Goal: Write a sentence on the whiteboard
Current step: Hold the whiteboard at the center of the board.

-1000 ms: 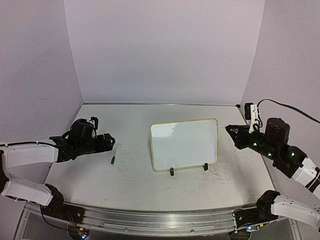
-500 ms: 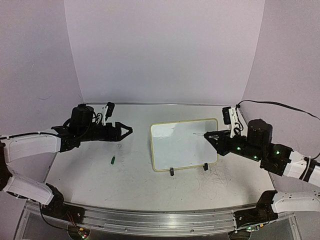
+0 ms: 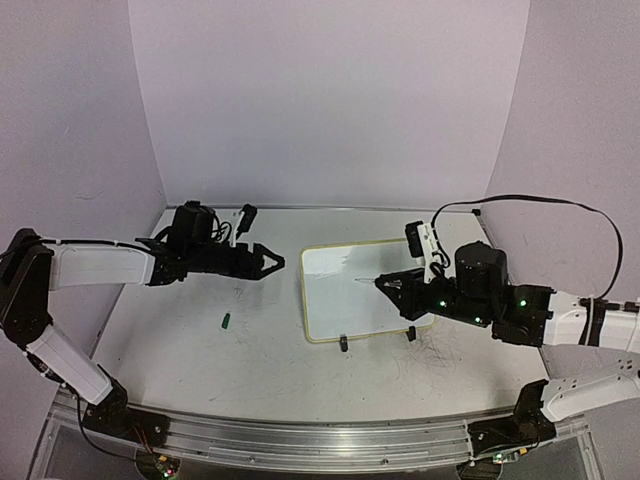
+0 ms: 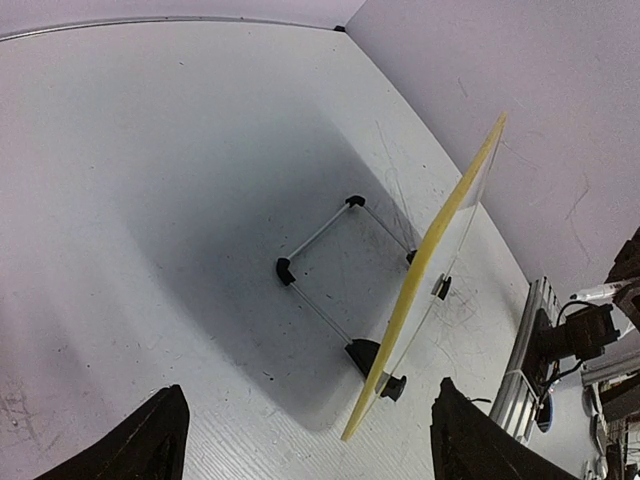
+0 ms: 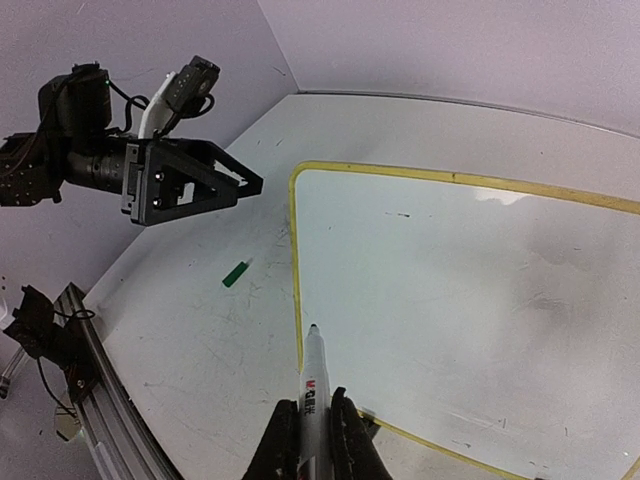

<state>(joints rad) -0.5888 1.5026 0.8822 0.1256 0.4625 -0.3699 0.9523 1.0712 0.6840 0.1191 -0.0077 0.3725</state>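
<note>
We see the small white rectangular whiteboard with a thin yellow frame [image 3: 370, 290] standing tilted at the middle of the pale bench [image 3: 250, 360]. Our right gripper [image 5: 315, 435] pinches a white marker pen [image 5: 312, 370] pointing at the board. Our left gripper [image 3: 272, 263] is spread wide, near its left edge.

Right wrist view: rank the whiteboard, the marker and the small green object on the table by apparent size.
1. whiteboard: fills much of the frame and runs off its edge.
2. marker: it sits nearest the camera, which inflates it.
3. small green object: clearly the smallest.
</note>
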